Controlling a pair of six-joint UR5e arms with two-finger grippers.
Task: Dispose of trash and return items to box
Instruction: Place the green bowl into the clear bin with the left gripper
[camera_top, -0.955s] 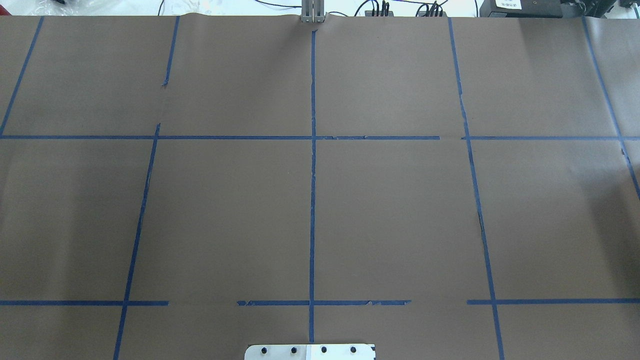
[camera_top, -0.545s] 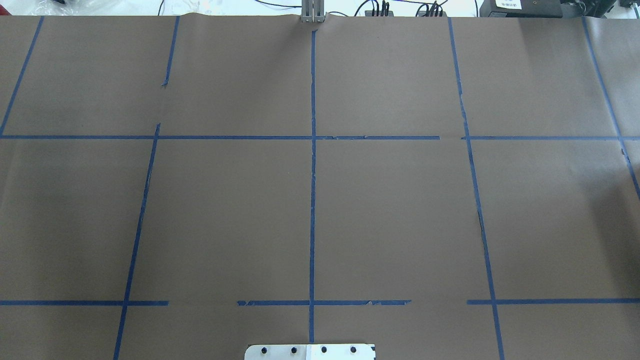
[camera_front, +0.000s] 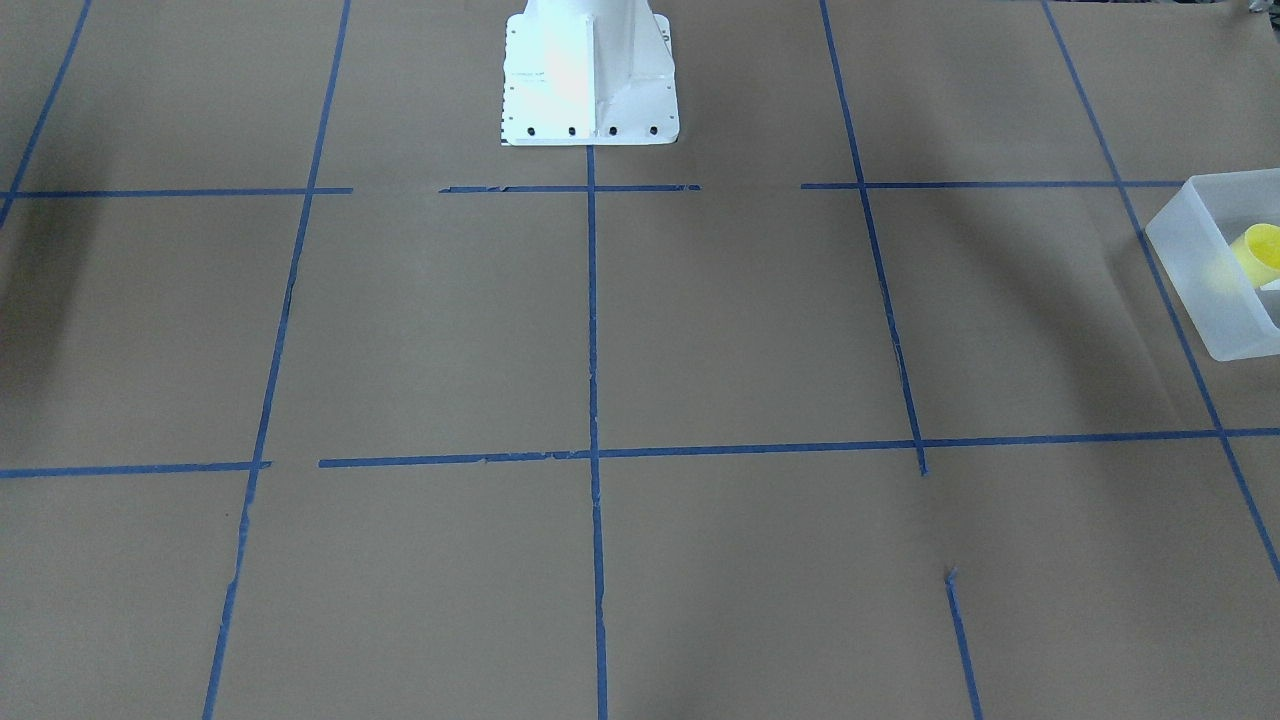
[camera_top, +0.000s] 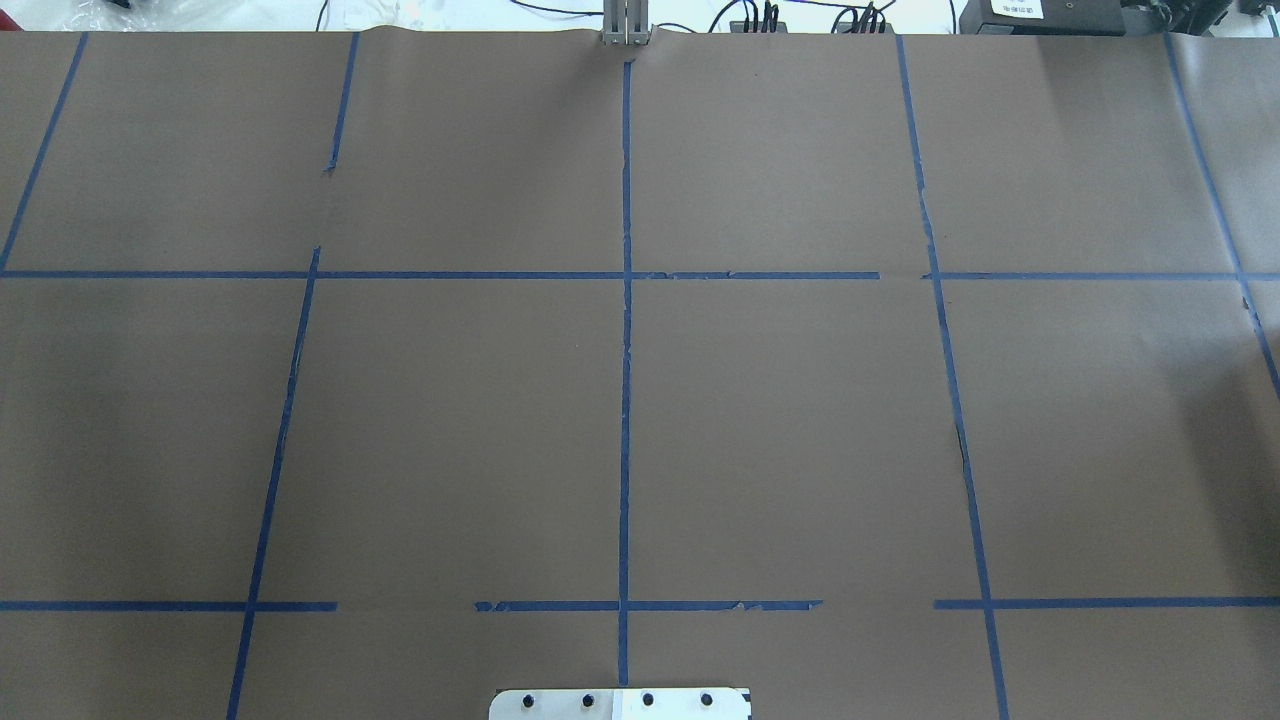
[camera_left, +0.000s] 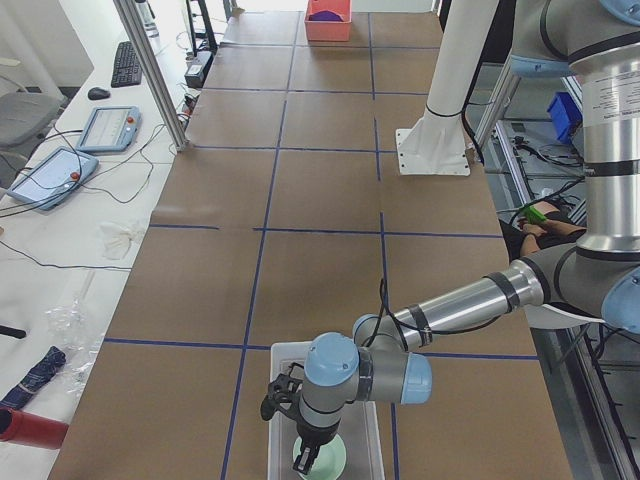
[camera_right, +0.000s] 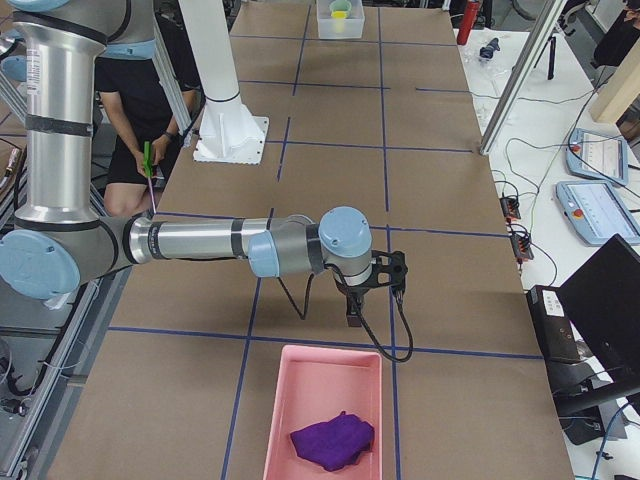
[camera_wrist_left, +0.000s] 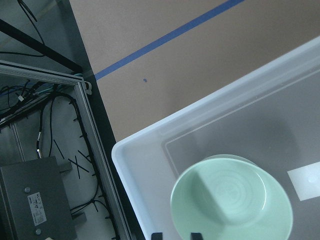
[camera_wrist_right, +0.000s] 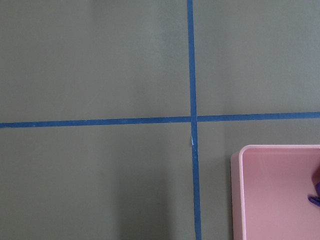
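Brown-paper table (camera_top: 450, 430) gridded with blue tape (camera_top: 625, 400). Pink bin (camera_right: 320, 390) holds a crumpled purple cloth (camera_right: 333, 440). Frosted translucent box (camera_front: 1195, 290) holds a glossy mint bowl (camera_wrist_left: 230, 200) and the tapered yellow cup (camera_front: 1258, 250). Left gripper (camera_wrist_left: 175, 235) hangs over the bowl, fingers slightly apart, empty. Right gripper (camera_right: 375, 305): apart or together, I cannot tell

Yellow cup (camera_front: 1260, 252) — inside the frosted box (camera_front: 1192, 268) (translucent, low-walled).

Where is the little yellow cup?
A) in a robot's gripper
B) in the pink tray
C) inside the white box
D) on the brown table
C: the front-facing view shows the yellow cup sitting inside the white box, within its walls.
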